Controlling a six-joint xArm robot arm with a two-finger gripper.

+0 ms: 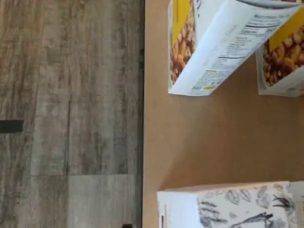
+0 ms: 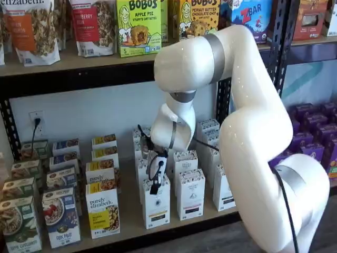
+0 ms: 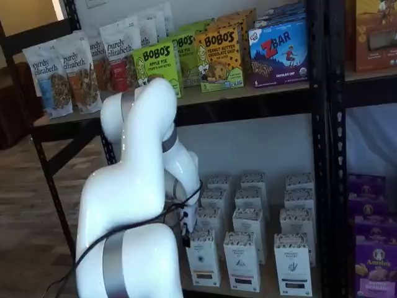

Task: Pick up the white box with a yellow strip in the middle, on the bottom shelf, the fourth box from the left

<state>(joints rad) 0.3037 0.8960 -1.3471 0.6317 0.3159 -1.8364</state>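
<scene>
Where the gripper (image 2: 156,185) hangs, fingers spread wide and holding nothing, the white box (image 2: 156,204) stands directly beneath at the front of the bottom shelf (image 2: 131,227); purely elizabeth box (image 2: 102,213) to its left, white cartons (image 2: 190,194) right.

White box (image 2: 156,203) with speckled dark-dotted top, thin yellow strip and dark label on tan bottom shelf (image 2: 131,224).

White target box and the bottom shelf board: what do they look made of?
White box: looks like printed paperboard, matte; crisp folded edges, flat printed panels.
Bottom shelf: board looks like tan fibreboard or particle board, matte and grainless, though the material can't be confirmed; its edge frame looks like black-painted metal.
</scene>
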